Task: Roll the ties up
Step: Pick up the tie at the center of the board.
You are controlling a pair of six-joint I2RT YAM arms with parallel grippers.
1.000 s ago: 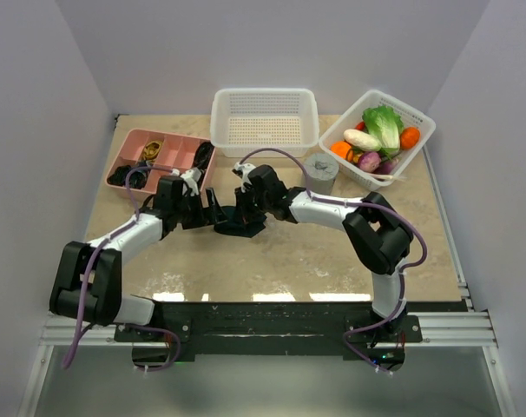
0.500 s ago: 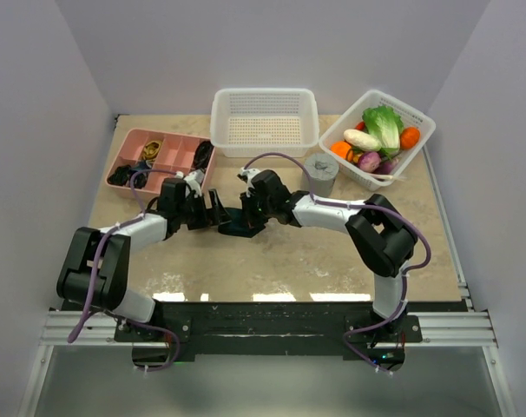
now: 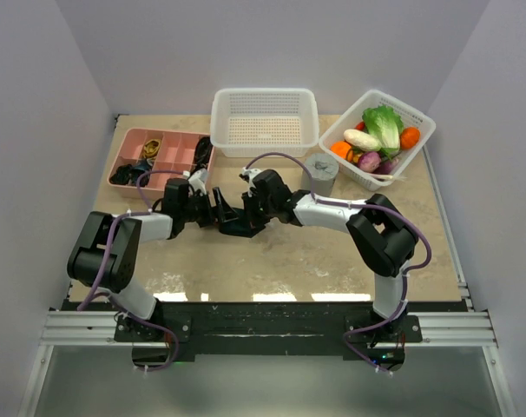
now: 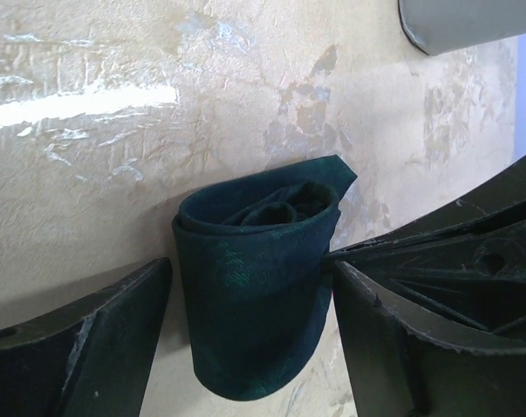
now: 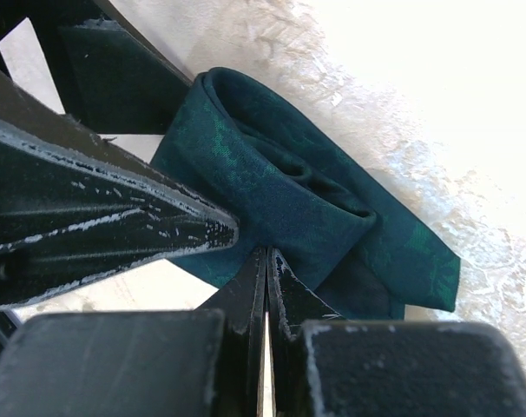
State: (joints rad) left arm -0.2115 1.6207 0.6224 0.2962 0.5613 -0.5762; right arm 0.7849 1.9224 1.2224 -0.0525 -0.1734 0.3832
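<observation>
Within left gripper (image 4: 246, 265) — rolled tie (image 4: 254, 287)

Both arms stretch forward and inward, held low, their tips nearly meeting. The left gripper (image 3: 218, 211) has its jaws spread wide; the right gripper (image 3: 250, 213) is pinched tight.

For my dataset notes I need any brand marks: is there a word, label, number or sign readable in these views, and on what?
No readable text in any view.
The rolled tie shows only a faint woven pattern and no label.
The white basket, vegetable basket, pink tray and grey cylinder show no print.
</observation>
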